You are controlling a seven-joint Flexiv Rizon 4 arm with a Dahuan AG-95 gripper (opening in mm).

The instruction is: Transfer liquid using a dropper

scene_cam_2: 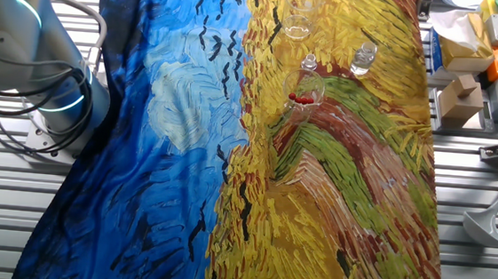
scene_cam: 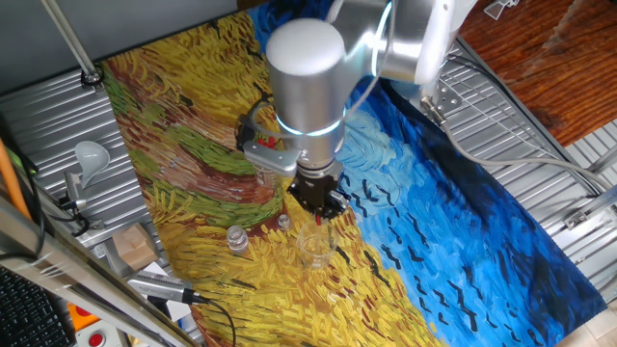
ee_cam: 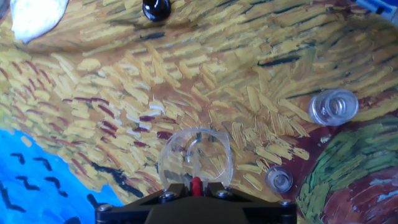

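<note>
My gripper point(ee_cam: 196, 190) is shut on the dropper point(ee_cam: 196, 184); only its small red bulb shows between the black fingers. Right below it stands a clear empty-looking beaker point(ee_cam: 196, 158), seen from above. In one fixed view the gripper point(scene_cam: 323, 204) hangs just above that beaker point(scene_cam: 315, 247). In the other fixed view a glass point(scene_cam_2: 304, 95) holds more droppers with red bulbs; the beaker point(scene_cam_2: 298, 27) stands beyond it, and the gripper is out of view there.
A clear round bottle point(ee_cam: 333, 107) and a small vial point(ee_cam: 279, 180) stand to the right of the beaker on the painted cloth point(ee_cam: 124, 93). A black knob point(ee_cam: 155, 9) and a white object point(ee_cam: 31, 15) lie at the far edge. Metal rails border the table point(scene_cam: 58, 125).
</note>
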